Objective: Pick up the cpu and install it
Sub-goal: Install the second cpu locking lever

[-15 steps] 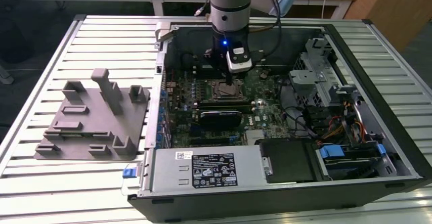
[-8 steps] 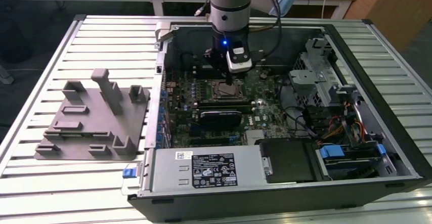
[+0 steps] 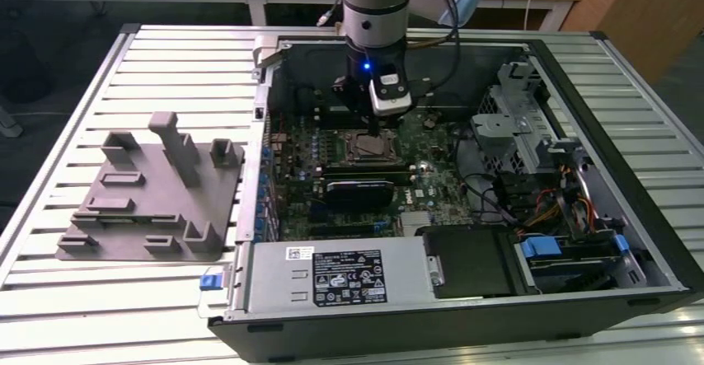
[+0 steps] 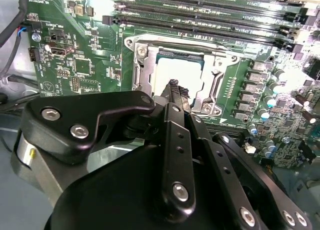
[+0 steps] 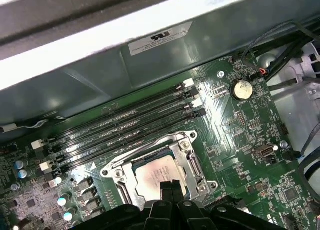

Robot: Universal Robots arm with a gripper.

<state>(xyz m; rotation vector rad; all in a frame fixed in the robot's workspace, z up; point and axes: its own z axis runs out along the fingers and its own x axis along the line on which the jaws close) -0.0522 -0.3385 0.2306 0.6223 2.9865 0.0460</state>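
The cpu (image 4: pixel 177 74) lies flat inside the socket frame (image 4: pixel 142 72) at the middle of the motherboard (image 4: pixel 75 59); in the first wrist view it sits at lower centre (image 5: pixel 157 177). The tool (image 4: pixel 176 92) hangs right over it, fingers pressed together and grasping nothing, tips at the chip's top. I judge this the seating step; any next move calls for a gentle, straight lift.

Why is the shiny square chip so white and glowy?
In the second wrist view light glares off the cpu in its socket, just beyond the pincer; in the first wrist view the cpu looks duller, while the case edge glows white.
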